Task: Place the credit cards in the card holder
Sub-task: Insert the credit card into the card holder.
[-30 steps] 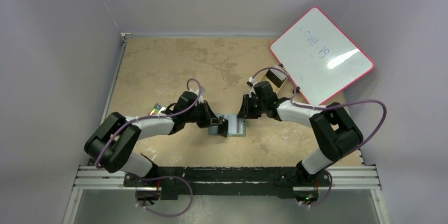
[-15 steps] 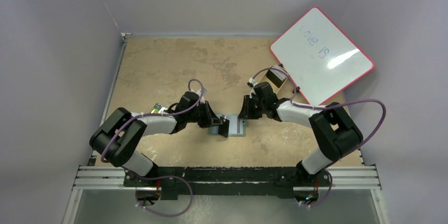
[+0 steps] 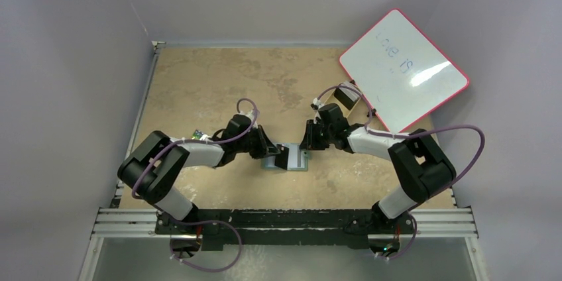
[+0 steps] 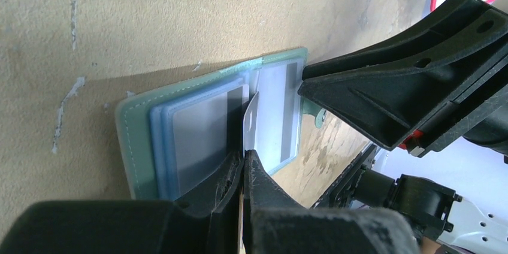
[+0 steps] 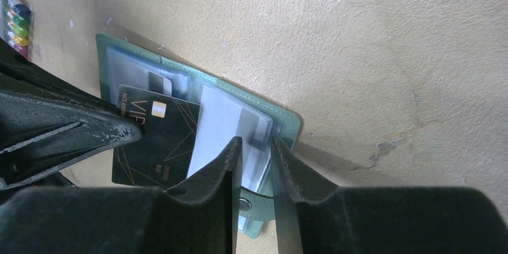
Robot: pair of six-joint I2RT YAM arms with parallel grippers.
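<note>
**Change observed.** Over the last second the left arm's elbow swings inward, toward 3 o'clock. The left gripper (image 3: 274, 157) creeps a little closer to the card holder (image 3: 298, 160). The right arm and the card holder keep their places.

**Position of parts.** The card holder lies open a little toward 6 o'clock from the middle of the table (image 3: 212, 75), midway between the two arms. Its clear sleeves face up. The left gripper reaches it from 9 o'clock, the right gripper (image 3: 307, 143) from 2 o'clock.

**Jaw state.**
- Left: the jaws are closed tight on one dark credit card (image 5: 157, 140). The card stands tilted, its free edge down among the sleeves near the fold.
- Right: the jaws stand narrow, low over the half of the card holder that carries the snap tab. A sleeve shows in the gap. I cannot tell whether they pinch it or only hover over it.

**Meaning for the task.** In my judgement the insertion is under way but not complete. Most of the dark card is outside the sleeves. One pale card with a dark stripe appears to sit in a sleeve.

**Risk.** The sleeves are thin, so the card edge may ride over the opening.
</note>
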